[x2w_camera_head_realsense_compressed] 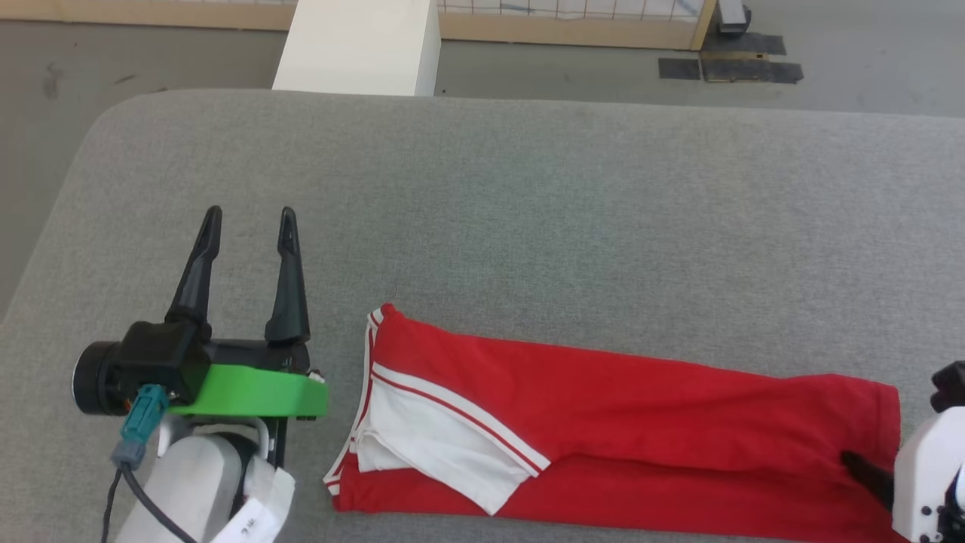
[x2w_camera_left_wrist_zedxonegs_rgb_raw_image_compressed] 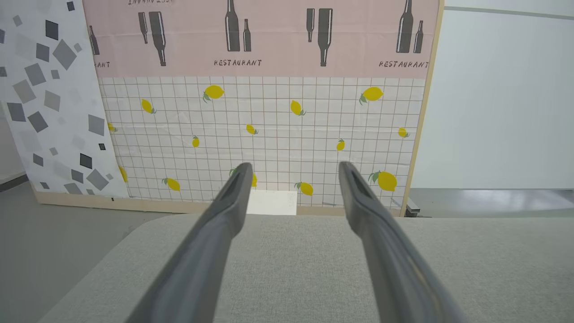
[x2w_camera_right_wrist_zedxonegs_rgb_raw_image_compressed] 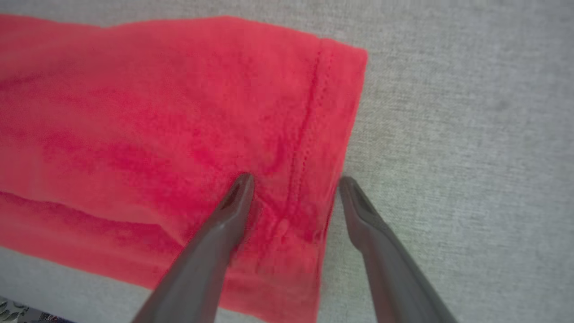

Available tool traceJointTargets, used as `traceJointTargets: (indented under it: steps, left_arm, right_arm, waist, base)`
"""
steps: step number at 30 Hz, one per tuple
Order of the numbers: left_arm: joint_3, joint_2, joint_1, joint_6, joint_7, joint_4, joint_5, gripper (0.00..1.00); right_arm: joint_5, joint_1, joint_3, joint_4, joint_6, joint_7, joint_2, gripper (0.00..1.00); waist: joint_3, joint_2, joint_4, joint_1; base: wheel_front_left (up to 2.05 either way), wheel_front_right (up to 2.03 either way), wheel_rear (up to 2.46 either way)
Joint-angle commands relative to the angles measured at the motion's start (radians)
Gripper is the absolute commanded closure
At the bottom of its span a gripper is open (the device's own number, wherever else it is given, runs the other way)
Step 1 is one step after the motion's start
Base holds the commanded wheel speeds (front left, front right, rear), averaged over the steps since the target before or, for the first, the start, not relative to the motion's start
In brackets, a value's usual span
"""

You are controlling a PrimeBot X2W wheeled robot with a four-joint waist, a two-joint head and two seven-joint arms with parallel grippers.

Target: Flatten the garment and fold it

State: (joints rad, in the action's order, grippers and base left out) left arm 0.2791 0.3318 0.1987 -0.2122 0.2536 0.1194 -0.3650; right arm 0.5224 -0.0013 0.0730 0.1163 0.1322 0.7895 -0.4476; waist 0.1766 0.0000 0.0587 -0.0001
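A grey cloth-covered table takes up most of the head view, its rounded corner toward 10 o'clock. Beyond its far edge, in the left wrist view, stands a papered panel with yellow lemons on a grid and a pink band of bottles above. The garment lies on the table at about 5 o'clock in the head view. It is folded lengthwise into a long red band running from 9 o'clock to 3 o'clock, with no lettering showing. A white block stands on the floor past the table at 12 o'clock. A white sleeve with red-white striped trim lies on top of the band at its 9 o'clock end.

The left gripper sits at 8 o'clock in the head view, just beside the sleeve end but apart from it. Its fingers point to 12 o'clock and are spread wide over bare table, with nothing between them.

The right gripper is at the band's 3 o'clock end, also spread wide. In its wrist view one finger rests on the red cloth and the other is just off the stitched hem, over the grey table. The hem lies flat between them, unpinched.
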Motion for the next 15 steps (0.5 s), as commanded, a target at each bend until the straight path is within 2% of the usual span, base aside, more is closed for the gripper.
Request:
traceJointTargets:
  steps: [1, 10, 11, 12, 13, 15]
  left_arm:
    - [-0.013, -0.017, 0.009, 0.005, 0.008, 0.002, 0.021, 0.00]
    - [-0.067, -0.103, -0.024, 0.054, 0.008, -0.016, 0.092, 0.00]
    - [-0.072, -0.111, -0.027, 0.061, 0.008, -0.022, 0.095, 0.00]
    - [-0.076, -0.116, -0.028, 0.067, 0.008, -0.026, 0.099, 0.00]
    - [-0.082, -0.123, -0.030, 0.073, 0.008, -0.030, 0.103, 0.00]
    - [-0.092, -0.133, -0.035, 0.084, 0.008, -0.039, 0.108, 0.00]
  right_arm:
    - [0.011, -0.018, -0.024, 0.011, -0.002, -0.008, -0.001, 0.00]
    - [0.050, -0.041, -0.137, 0.043, -0.002, 0.001, -0.011, 0.00]
    - [0.051, -0.043, -0.142, 0.051, -0.002, 0.009, -0.014, 0.05]
    - [0.052, -0.044, -0.144, 0.056, -0.002, 0.014, -0.016, 0.88]
    - [0.053, -0.044, -0.144, 0.062, -0.002, 0.020, -0.021, 1.00]
    - [0.053, -0.046, -0.136, 0.071, -0.002, 0.026, -0.027, 1.00]
  waist:
    - [0.011, 0.0000, 0.010, 0.0001]
    - [0.016, 0.0000, 0.009, 0.0001]
    - [0.014, 0.0000, 0.010, 0.0001]
    - [0.013, 0.0000, 0.010, 0.0001]
    - [0.011, 0.0000, 0.010, 0.0001]
    - [0.008, 0.0000, 0.009, 0.0001]
  base:
    - [0.00, 0.00, 0.00]
    - [0.00, 0.00, 0.00]
    - [0.00, 0.00, 0.00]
    - [0.00, 0.00, 0.00]
    - [0.00, 0.00, 0.00]
    - [0.00, 0.00, 0.00]
